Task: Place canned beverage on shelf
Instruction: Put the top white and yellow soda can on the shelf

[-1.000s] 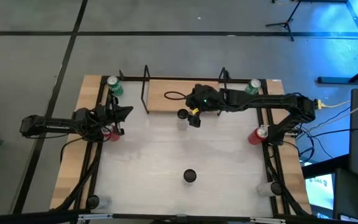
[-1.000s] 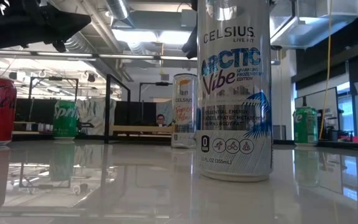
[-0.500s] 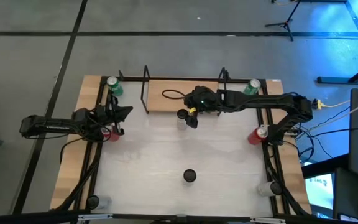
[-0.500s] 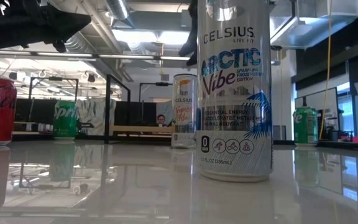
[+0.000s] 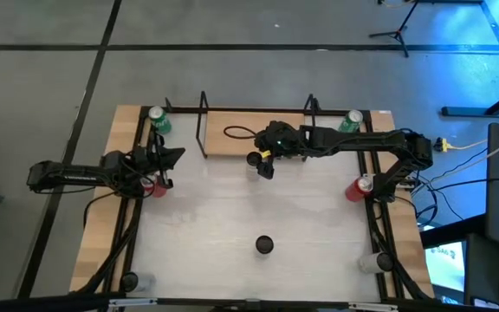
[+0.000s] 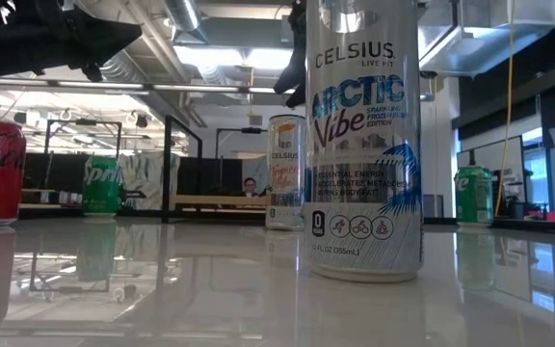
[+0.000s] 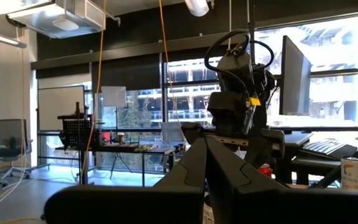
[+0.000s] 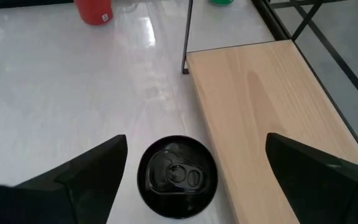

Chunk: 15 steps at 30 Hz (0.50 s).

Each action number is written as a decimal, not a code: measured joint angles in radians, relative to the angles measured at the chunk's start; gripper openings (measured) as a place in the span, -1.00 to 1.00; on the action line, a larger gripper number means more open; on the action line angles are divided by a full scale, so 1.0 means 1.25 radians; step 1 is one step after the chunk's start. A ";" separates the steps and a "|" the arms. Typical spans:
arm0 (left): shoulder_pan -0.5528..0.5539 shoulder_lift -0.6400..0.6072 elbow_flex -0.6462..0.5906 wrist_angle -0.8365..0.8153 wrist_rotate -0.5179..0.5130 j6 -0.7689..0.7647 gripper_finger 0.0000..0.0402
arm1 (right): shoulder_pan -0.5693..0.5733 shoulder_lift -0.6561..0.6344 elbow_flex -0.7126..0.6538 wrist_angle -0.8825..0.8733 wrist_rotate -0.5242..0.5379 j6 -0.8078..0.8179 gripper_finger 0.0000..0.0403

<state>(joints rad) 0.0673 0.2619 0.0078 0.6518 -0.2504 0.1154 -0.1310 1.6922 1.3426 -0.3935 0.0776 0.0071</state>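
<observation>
A tall white canned beverage with a black top (image 8: 178,176) stands upright on the white table just in front of the shelf (image 8: 260,106), a light-wood board with black wire frames (image 5: 203,126) at its ends. The low view shows this can (image 6: 285,172) far back. My right gripper (image 8: 196,138) hangs open above it, one finger to each side, touching nothing. It sits at the shelf's front edge in the high view (image 5: 261,165). My left gripper (image 7: 207,168) stays shut and empty at the table's left edge (image 5: 176,156).
A second white can (image 5: 264,245) stands mid-table toward the near edge, close to the low camera (image 6: 364,145). Green cans (image 5: 157,120) (image 5: 352,121) stand at the far corners. Red cans (image 5: 150,185) (image 5: 358,186) stand by the arm bases, and more cans at the near corners (image 5: 128,282).
My right gripper has sunk a little toward the can in front of the shelf and has stayed open. Nothing else has moved.
</observation>
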 joint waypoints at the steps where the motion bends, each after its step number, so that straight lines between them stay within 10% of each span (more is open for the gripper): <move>1: 0.000 0.000 0.000 0.000 0.000 0.000 -1.00 | 0.000 0.000 0.000 0.000 0.000 0.000 0.88; 15: 0.000 0.000 0.000 0.000 0.000 0.000 -1.00 | 0.000 0.028 0.000 -0.013 -0.042 0.016 0.88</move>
<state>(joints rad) 0.0672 0.2619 0.0074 0.6515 -0.2501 0.1154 -0.1304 1.7275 1.3425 -0.4092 0.0250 0.0274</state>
